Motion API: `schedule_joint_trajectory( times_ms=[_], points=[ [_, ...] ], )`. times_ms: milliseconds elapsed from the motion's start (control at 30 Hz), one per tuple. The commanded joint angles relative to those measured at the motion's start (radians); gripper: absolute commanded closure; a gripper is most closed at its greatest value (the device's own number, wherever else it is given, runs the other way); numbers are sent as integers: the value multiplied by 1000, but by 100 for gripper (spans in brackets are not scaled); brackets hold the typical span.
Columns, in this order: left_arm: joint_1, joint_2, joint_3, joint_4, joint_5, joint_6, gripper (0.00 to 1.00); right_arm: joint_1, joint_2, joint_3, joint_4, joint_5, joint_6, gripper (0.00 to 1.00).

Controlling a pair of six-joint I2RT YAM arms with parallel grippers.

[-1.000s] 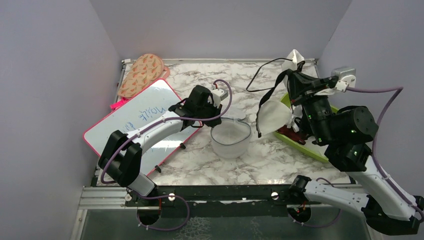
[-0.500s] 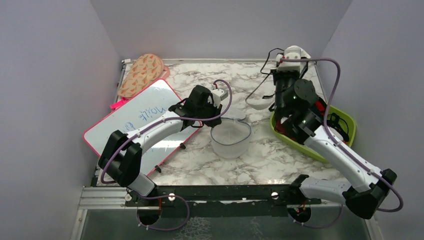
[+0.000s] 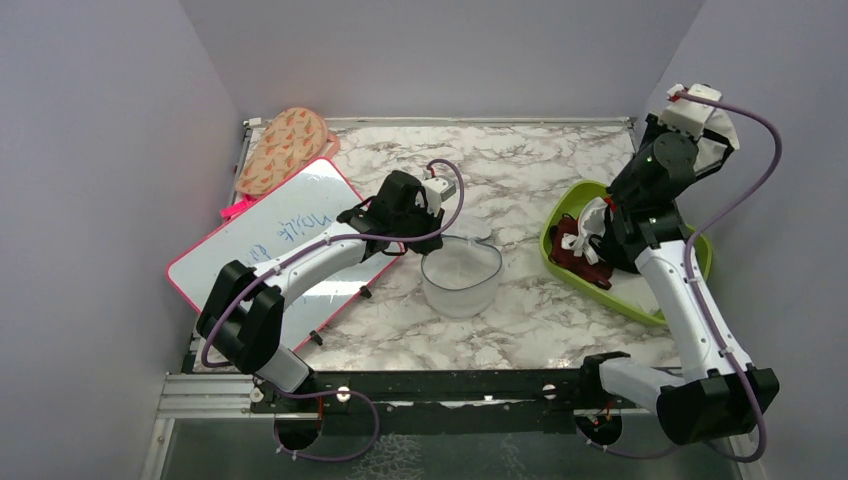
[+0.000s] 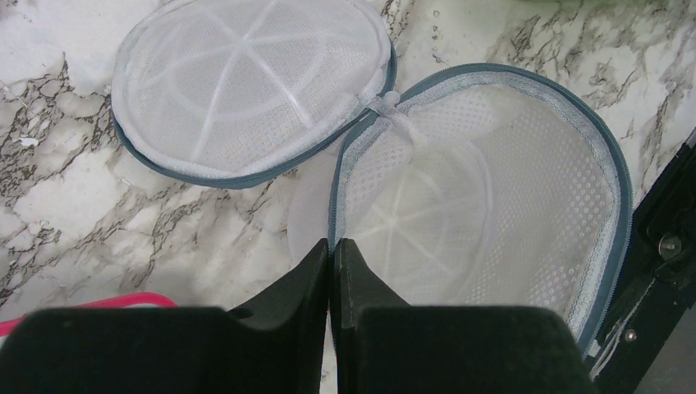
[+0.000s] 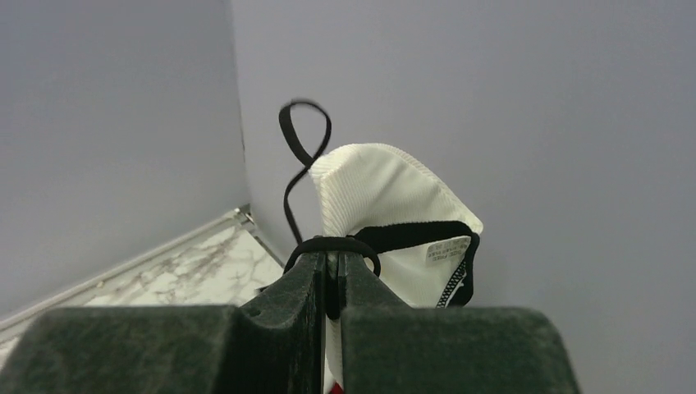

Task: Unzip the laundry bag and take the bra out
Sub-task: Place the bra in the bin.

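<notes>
The laundry bag (image 3: 462,275) stands unzipped at the table's middle, its white mesh body (image 4: 484,189) looking empty and its round lid (image 4: 246,82) flipped back. My left gripper (image 4: 331,244) is shut on the bag's grey zipper rim; it also shows in the top view (image 3: 428,232). My right gripper (image 5: 331,256) is shut on the bra (image 5: 386,197), a white ribbed cup with black trim and black straps. It holds the bra (image 3: 718,145) high by the right wall, above the lime-green tray (image 3: 695,250).
The tray holds a dark red cloth (image 3: 575,255) and a white cloth (image 3: 593,213). A pink-framed whiteboard (image 3: 270,240) lies at the left, an orange patterned mitt (image 3: 285,150) at the back left. Walls close in on three sides.
My right arm has swung from the table's middle to the back and then up to the right wall, carrying the bra. The left arm and bag have not moved.
</notes>
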Motion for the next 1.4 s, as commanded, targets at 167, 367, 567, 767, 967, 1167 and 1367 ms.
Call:
schedule_joint_trajectory(
  times_ms=[167,367,567,767,967,1167,1367],
  points=[
    [-6,-7,0,17,24,-6,100,-114,23,-288,22,93,264,99],
    [-5,-10,-3,29,23,-8,100,-148,64,-311,-202,57,579,99],
    [-4,-26,-8,27,20,-7,100,-154,116,-428,-239,89,726,99],
    [-4,-24,-3,22,27,-9,100,-228,204,-506,-333,106,906,93],
    [-4,-31,-1,20,14,-7,100,-228,168,-452,-415,107,969,63],
    [-4,-36,-4,23,-4,-7,95,-229,6,-395,-396,48,874,31],
    [-4,-39,-7,23,-15,-3,78,-228,-66,-309,-457,-8,878,1]
  ],
)
